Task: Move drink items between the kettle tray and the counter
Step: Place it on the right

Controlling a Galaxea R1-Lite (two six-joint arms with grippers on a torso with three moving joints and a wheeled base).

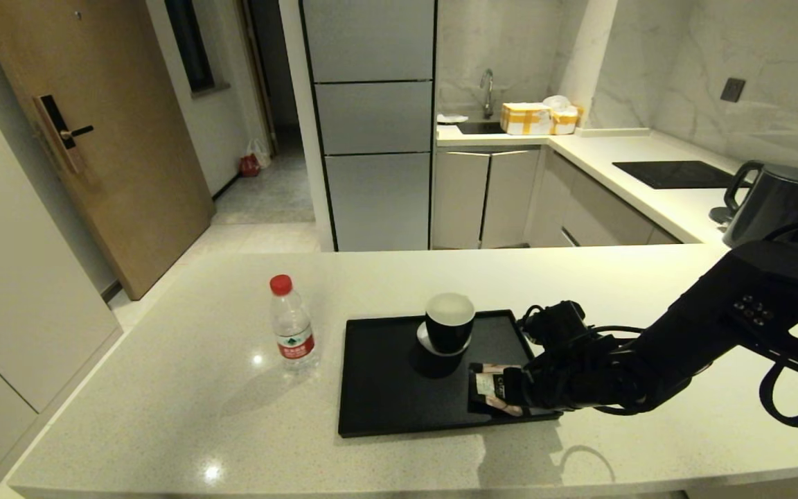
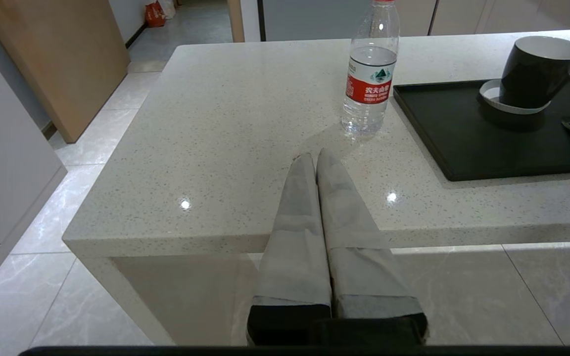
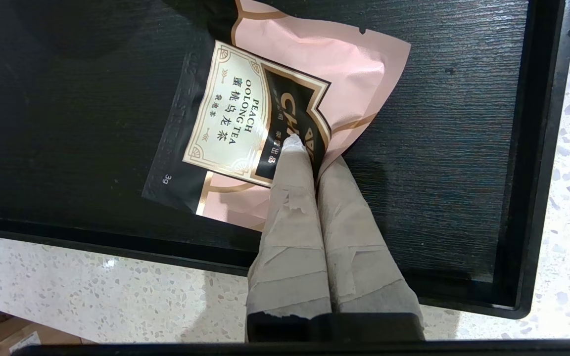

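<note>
Speckled, glossy cream worktop (image 1: 163, 402) lies before you. Your left gripper (image 2: 314, 157) hangs off its near edge, jaws pressed together and empty. Your right gripper (image 3: 309, 158) pinches the flat pink-and-black tea sachet (image 3: 285, 113) on the matte black tray (image 1: 385, 388). Further left, the clear ribbed bottle (image 1: 291, 324) stands upright on the worktop.

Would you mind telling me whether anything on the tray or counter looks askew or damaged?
Only the tea sachet: it lies skewed to the tray's edges, and one side buckles up where the right gripper's jaws are shut on it. The cup and water bottle stand upright; no spill shows.
</note>
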